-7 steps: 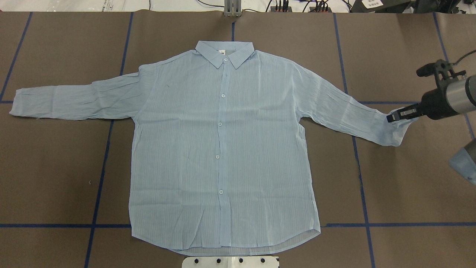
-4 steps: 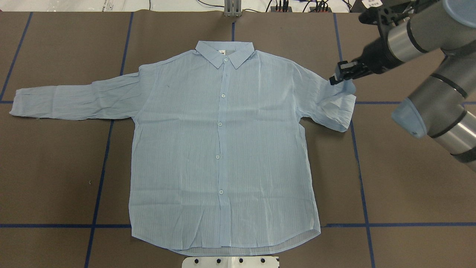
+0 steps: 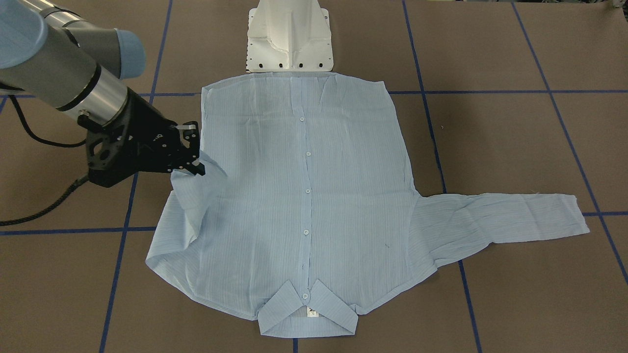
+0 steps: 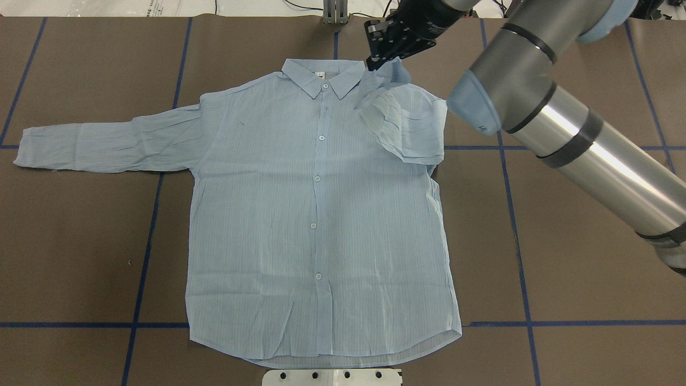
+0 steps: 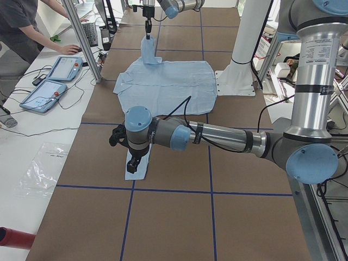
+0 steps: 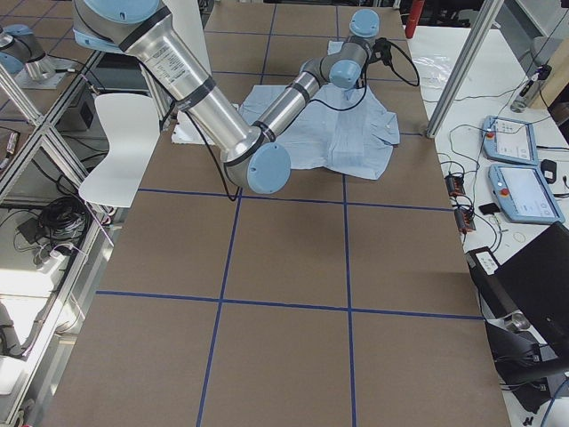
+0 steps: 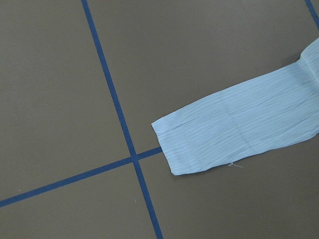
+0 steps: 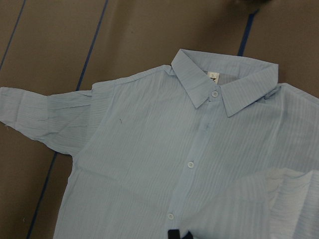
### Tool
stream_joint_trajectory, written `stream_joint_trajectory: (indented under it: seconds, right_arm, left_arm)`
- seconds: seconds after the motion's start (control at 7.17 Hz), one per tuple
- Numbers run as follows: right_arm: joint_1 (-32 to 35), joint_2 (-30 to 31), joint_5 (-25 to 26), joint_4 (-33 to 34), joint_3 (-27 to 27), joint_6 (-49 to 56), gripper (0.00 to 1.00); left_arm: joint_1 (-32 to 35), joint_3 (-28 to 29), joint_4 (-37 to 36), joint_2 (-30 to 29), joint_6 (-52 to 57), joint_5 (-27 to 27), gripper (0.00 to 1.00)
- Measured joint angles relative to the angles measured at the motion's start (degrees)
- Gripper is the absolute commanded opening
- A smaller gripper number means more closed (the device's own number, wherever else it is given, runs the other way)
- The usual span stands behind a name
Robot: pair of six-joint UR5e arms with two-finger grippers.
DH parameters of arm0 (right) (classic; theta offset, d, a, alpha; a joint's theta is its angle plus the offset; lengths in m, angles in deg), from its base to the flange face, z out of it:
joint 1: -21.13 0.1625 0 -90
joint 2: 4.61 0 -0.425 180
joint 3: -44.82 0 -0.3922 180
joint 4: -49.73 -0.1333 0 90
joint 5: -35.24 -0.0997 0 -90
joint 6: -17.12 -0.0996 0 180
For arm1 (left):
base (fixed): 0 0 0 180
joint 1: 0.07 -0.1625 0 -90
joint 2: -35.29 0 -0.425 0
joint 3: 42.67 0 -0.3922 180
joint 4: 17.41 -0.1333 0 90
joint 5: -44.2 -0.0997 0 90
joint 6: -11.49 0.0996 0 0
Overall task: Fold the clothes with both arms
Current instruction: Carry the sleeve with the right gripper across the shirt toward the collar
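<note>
Thin pale-blue, finely striped button-up shirt (image 8: 144, 149) lies front-up on brown table covering (image 8: 45, 45). Pointed collar (image 8: 227, 87) sits upper right. One sleeve (image 8: 35, 112) extends left across a blue tape line (image 8: 92, 47). A dark shape at the bottom edge is possibly the right gripper (image 8: 179, 234).

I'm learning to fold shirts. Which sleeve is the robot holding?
The robot's right-side sleeve, pinched by its right hand; the other sleeve lies flat.

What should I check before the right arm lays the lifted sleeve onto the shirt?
1. Right arm jaws shut on lifted sleeve: ok.
2. Lifted cuff well over shirt body: cannot tell, views disagree.
3. Collar flat: ok.
4. Flat sleeve spread out: ok.
5. Left arm above flat cuff: ok; its jaws open: cannot tell.
</note>
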Motion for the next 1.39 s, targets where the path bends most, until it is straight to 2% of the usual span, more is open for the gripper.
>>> stream_joint_trajectory:
  seconds: [0.28,0.56,0.84,0.98,1.12,1.25,1.39]
  right_arm:
    - [-5.24,-5.89,5.28,-0.84,-6.0,-0.05,0.0]
    - [-9.16,-9.74,9.88,-4.38,-13.06,-0.11,0.0]
    - [-11.62,-13.27,11.55,-5.7,-20.79,0.09,0.0]
    - [-12.54,-16.14,11.88,-6.67,-26.72,0.25,0.0]
    - [-13.51,-18.26,12.77,-9.11,-31.57,0.31,0.26]
    - [-14.74,-19.99,15.59,-12.23,-34.68,0.21,0.98]
    - [-16.79,-21.79,21.74,-15.43,-36.35,-0.67,0.99]
  left_arm:
    - [0.0,0.46,0.07,0.11,0.03,0.0,1.0]
    - [0.0,0.83,0.21,0.4,0.04,0.02,1.0]
    - [0.0,0.94,0.27,0.5,-0.03,0.02,1.0]
    - [0.0,0.89,0.3,0.53,-0.06,0.02,1.0]
    - [0.0,0.84,0.33,0.53,-0.08,0.02,1.0]
    - [0.0,0.85,0.36,0.53,-0.08,0.02,1.0]
    - [0.0,0.92,0.36,0.53,-0.13,0.02,1.0]
